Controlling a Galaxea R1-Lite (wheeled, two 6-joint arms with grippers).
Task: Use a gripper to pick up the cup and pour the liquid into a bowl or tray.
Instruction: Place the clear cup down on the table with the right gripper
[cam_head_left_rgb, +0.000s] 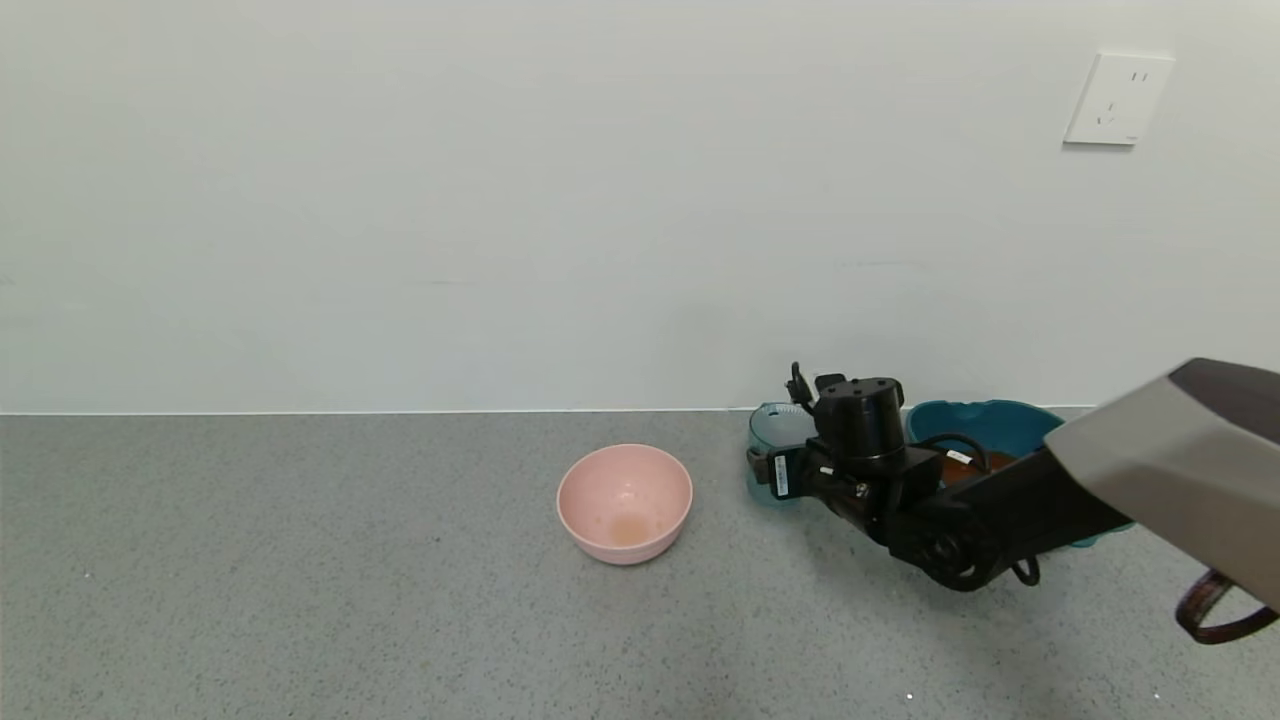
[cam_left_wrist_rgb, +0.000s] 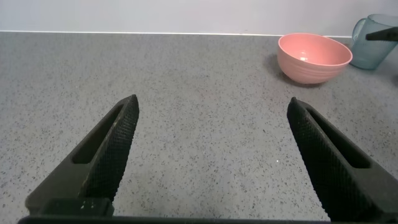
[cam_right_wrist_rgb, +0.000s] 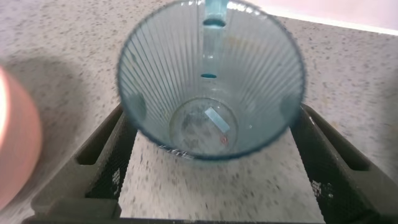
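Now | right hand (cam_right_wrist_rgb: 211, 162) clamps one cup (cam_right_wrist_rgb: 211, 81) | left hand (cam_left_wrist_rgb: 211, 155) wide open, empty | one basin (cam_head_left_rgb: 985, 425), one pink bowl (cam_head_left_rgb: 625, 500)

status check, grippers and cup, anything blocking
Left gripper open over bare counter. Right gripper around the cup, which looks empty. Pink bowl beside it, teal basin behind the arm.

Translucent ribbed plastic cup (cam_right_wrist_rgb: 211, 81), smooth matt pink bowl (cam_head_left_rgb: 625, 503), glossy teal plastic basin (cam_head_left_rgb: 985, 425), speckled grey stone-look desk (cam_head_left_rgb: 300, 580), black fingers (cam_left_wrist_rgb: 115, 146) with textured pads.
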